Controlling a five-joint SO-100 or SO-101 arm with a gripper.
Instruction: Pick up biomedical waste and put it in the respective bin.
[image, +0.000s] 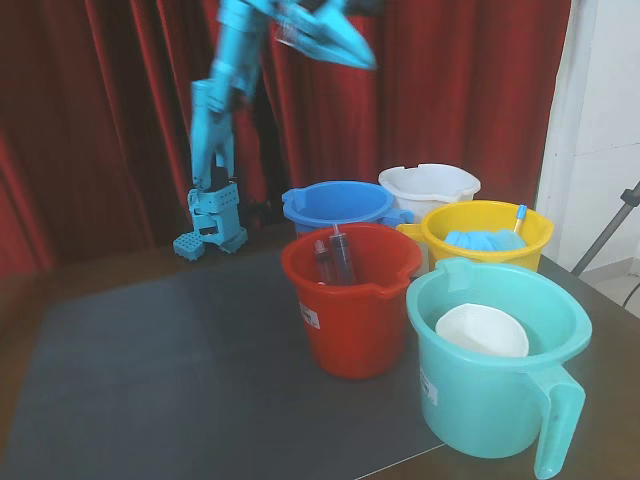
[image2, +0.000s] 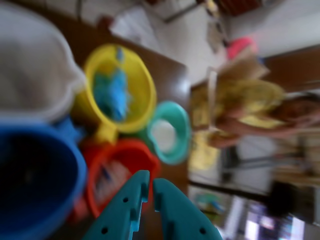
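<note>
The white bucket (image: 462, 184) with a lipped rim stands at the back, behind the yellow bucket (image: 487, 215) and right of the blue one (image: 335, 200). In the blurred wrist view the white bucket (image2: 50, 111) fills the upper left. My gripper (image: 360, 58) is raised high above the buckets, blurred by motion. In the wrist view its teal fingers (image2: 151, 176) stand close together, with nothing visible between them. The slim clear-greyish stick is not in view in either frame.
A red bucket (image: 355, 300) holds thicker syringes (image: 340, 255). The yellow bucket holds blue items and a blue-tipped stick (image: 519, 218). A teal jug-like bucket (image: 500, 390) holds a white bowl-like disc (image: 482, 330). Dark mat (image: 170, 370) lies in front of the arm's base (image: 212, 225).
</note>
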